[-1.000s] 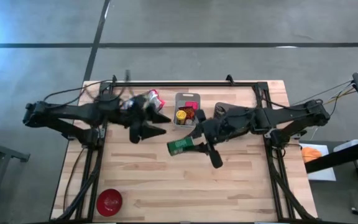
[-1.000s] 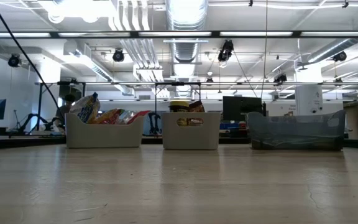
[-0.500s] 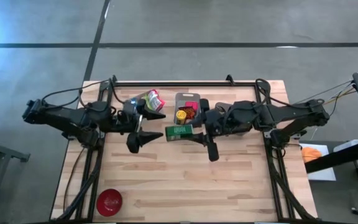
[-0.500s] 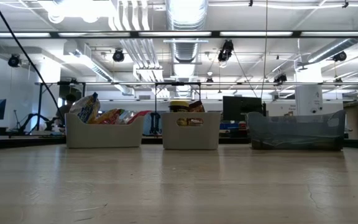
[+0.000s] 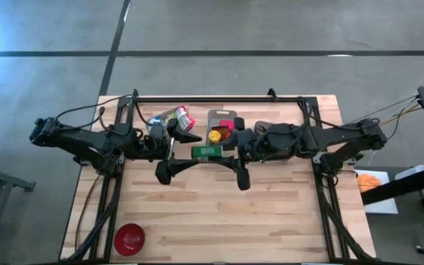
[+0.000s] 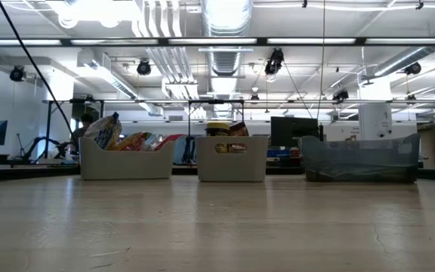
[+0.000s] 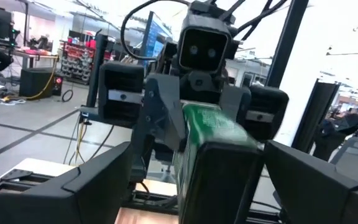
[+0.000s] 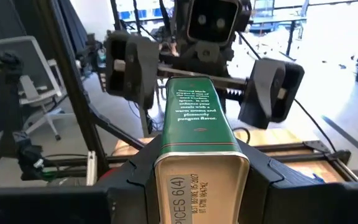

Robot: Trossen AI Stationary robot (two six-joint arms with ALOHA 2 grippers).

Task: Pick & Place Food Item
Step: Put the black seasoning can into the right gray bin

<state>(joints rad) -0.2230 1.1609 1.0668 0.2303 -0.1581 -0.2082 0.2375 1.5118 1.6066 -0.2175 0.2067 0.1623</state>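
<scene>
the right gripper [image 5: 235,153] is clamping its jaws on a green rectangular metal spice tin [image 5: 210,152], holding it above the wooden counter [image 5: 219,213]. the tin's long axis is pointing straight into the left gripper [image 5: 174,153], whose wide-open jaws are flanking its far end.

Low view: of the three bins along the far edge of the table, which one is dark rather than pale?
The right-hand bin: it is dark grey and see-through looking, while the middle bin and left-hand bin are both pale and opaque, with food items showing above their rims.
</scene>
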